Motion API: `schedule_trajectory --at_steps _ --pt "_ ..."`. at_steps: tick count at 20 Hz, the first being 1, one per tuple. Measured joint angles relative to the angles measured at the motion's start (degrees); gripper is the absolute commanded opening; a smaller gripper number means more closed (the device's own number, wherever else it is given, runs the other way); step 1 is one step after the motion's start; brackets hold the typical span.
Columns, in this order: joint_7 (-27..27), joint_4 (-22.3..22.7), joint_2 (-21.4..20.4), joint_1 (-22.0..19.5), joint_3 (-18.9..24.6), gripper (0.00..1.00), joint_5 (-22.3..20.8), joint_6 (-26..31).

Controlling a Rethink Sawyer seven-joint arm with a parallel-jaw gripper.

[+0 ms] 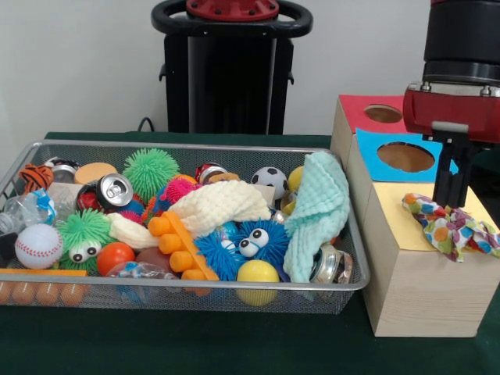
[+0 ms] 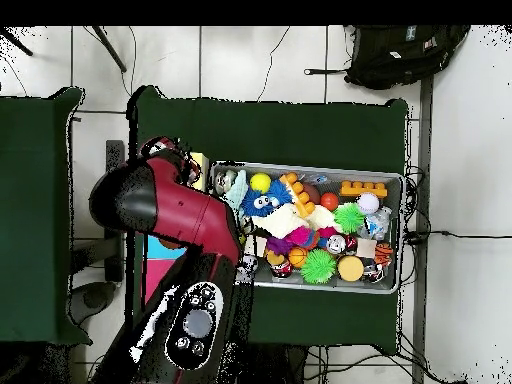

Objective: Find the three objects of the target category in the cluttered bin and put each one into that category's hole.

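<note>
1. Wooden sorting box (image 1: 422, 289) is standing on the green bench (image 1: 234, 351), just beside the wire mesh bin (image 1: 187, 285).
2. Black tool (image 1: 451, 187) is hanging over the box's yellow section; it is closed.
3. Multicoloured spotted cloth (image 1: 449, 226) is lying on the yellow top, at the tool's tip.
4. Mint washcloth (image 1: 319, 215) and cream cloth (image 1: 223, 205) are lying in the bin among the toys.

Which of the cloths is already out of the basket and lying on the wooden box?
The spotted multicoloured cloth, lying on the box's yellow panel below the gripper. The cream cloth and mint cloth lie in the basket.
</note>
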Motion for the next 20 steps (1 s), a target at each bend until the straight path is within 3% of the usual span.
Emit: schedule_trajectory --at_steps 20 --pt "0.00 0.90 -0.06 -5.25 6.51 0.00 -0.21 -3.04"
